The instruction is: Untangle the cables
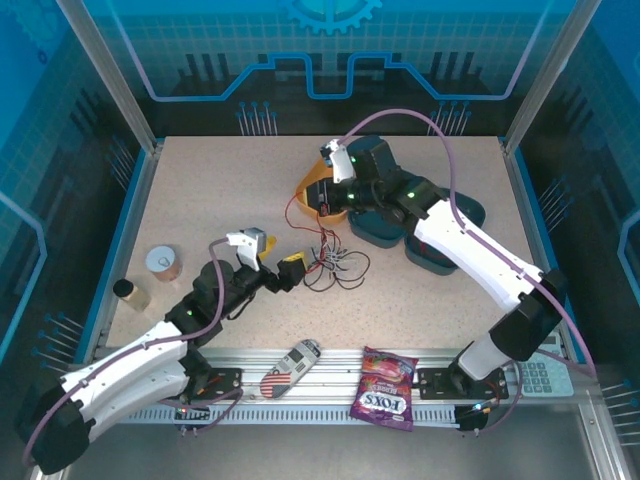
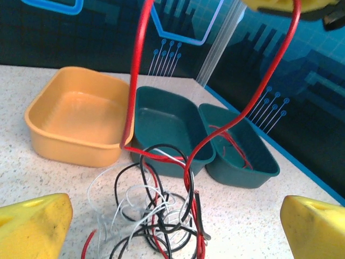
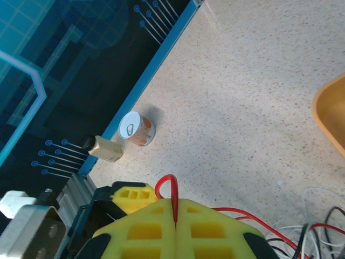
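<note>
The cables (image 1: 335, 262) lie as one loose knot near the middle of the bench (image 1: 220, 190), a little toward its near edge, just in front of the left gripper (image 1: 288, 270). The left wrist view shows them best: thin loops of the black cable (image 2: 163, 145) and the white cable (image 2: 127, 195) cross over one another flat on the speckled top, while the red cable (image 2: 133, 81) climbs out of the heap in a tall loop that runs up and out of the top of the picture. One strand of the red also lies inside the farther of the two teal trays (image 2: 245, 172); beside them stands an orange tray (image 2: 70, 143), and both trays lie beyond the knot, toward the far right corner. This view has the left gripper's yellow fingertips (image 2: 32, 226) at the two lower corners, spread as wide as they go with nothing between them. The right wrist view gives the other end of that loop — the right gripper (image 3: 176, 204) has its yellow pads pressed together on the red cable, a small bend of it poking out above the seam. It also takes in a can (image 3: 135, 128) and a small bottle (image 3: 105, 149) by the left edge. From the top camera the right gripper hangs above the orange tray, the red wire drawn thin between it and the knot.
</note>
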Controlling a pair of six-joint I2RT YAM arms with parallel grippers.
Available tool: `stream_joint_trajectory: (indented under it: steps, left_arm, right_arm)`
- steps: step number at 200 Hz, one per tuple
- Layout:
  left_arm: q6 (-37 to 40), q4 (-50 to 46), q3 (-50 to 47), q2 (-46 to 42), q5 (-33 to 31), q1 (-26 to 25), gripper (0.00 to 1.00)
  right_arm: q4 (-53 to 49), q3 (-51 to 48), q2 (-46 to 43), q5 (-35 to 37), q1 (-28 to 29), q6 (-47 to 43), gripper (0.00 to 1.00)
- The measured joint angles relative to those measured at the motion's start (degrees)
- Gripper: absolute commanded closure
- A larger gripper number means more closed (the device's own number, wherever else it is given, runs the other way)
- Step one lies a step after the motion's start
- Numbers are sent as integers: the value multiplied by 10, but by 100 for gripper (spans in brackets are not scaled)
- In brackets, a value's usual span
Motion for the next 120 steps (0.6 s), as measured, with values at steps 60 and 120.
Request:
stream_joint_trajectory:
  steps: [60,120]
  left_arm:
    - [-6,6,0,99,-2,0,1]
    - [-40,-27,7,151,-89,0,1]
  right_arm:
    - [12,48,46,0,41,7,100]
    - [8,94,67,4,52,9,100]
